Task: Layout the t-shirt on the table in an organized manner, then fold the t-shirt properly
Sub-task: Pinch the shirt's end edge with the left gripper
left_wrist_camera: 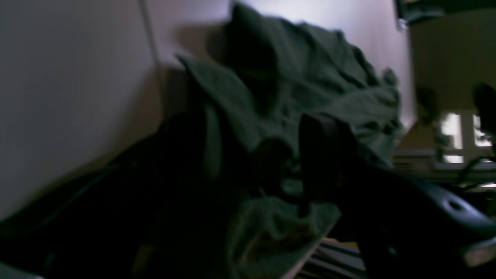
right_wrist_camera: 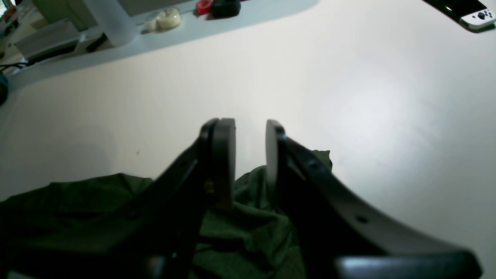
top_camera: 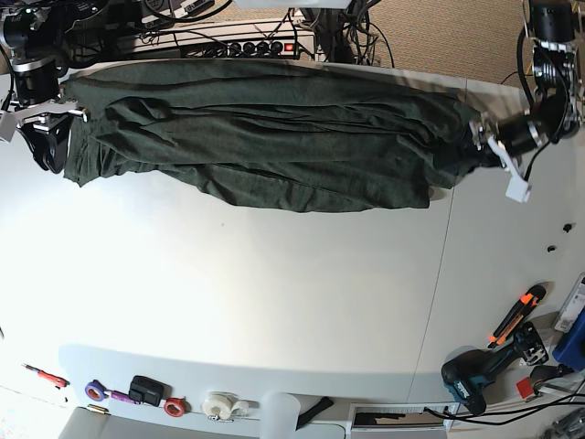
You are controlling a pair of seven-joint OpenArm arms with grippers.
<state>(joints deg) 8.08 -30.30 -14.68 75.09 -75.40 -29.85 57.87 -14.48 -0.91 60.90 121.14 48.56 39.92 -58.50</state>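
Right pincer [right_wrist_camera: 250,162] jaws stand parted over cloth, grip unclear; left pincer [top_camera: 491,146] part open, at the shirt's 3 o'clock end. One dark green heathered cloth t-shirt [top_camera: 265,137] lies stretched, wrinkled, across the 12 o'clock edge of one white smooth desk [top_camera: 274,302]. Layout partly done, not flattened; folding not started.

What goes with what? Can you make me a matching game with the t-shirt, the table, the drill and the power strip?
Things:
1. t-shirt
2. table
3. drill
4. power strip

Clues:
A. white
B. teal and black, by the table's near right corner in the base view
C. dark green, spread long across the table
D. beyond the table's far edge, with a red switch

Pairs: 1-C, 2-A, 3-B, 4-D
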